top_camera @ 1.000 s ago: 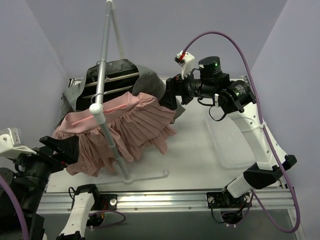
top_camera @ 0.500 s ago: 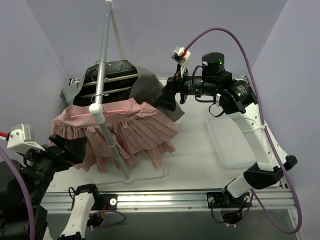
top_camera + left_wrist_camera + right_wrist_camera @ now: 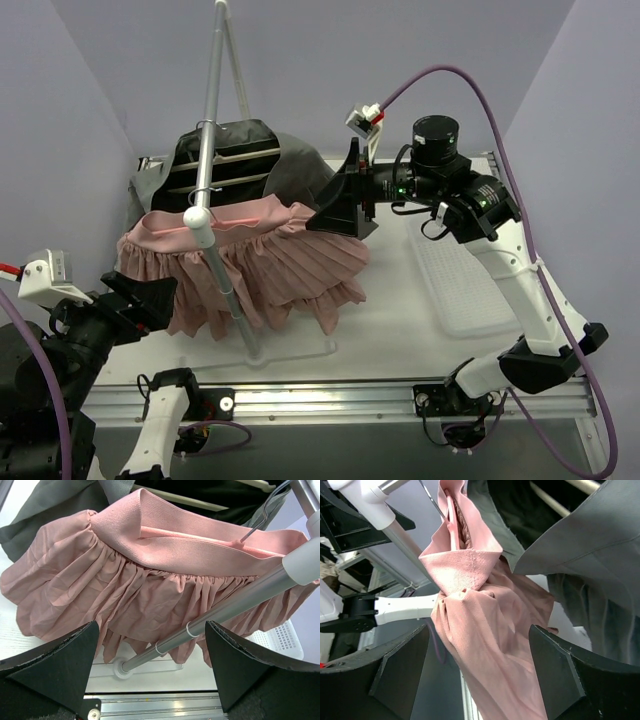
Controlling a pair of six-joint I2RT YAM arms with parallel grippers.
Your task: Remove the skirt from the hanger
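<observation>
1. The right end effector (image 3: 335, 205) is at the right end of the skirt's (image 3: 270, 265) waistband. Its fingers (image 3: 395, 675) are spread apart on either side of the bunched pink cloth. The right wrist view shows no pinch on the cloth.
2. The left end effector (image 3: 140, 300) is low at the skirt's left side, close to the ruffles. Its jaws are wide apart and have hold of nothing.
3. The skirt is pink, with a broad elastic waistband and tiered ruffles. It is on a pink hanger (image 3: 190, 532), and the waistband is stretched along the hanger's bar.
4. The hanger's wire hook (image 3: 255, 524) goes up to the metal rail (image 3: 205, 130) of a garment rack. The rail slopes toward the near side and ends in a white cap (image 3: 197, 220).
5. Behind the skirt, a grey and black garment (image 3: 240, 160) hangs from the same rail, touching the skirt's back.
6. The rack's white foot (image 3: 290, 352) lies on the white surface (image 3: 390, 300) under the skirt's hem.
7. A white perforated tray (image 3: 465, 290) lies on the surface to the right, well apart from the skirt.
</observation>
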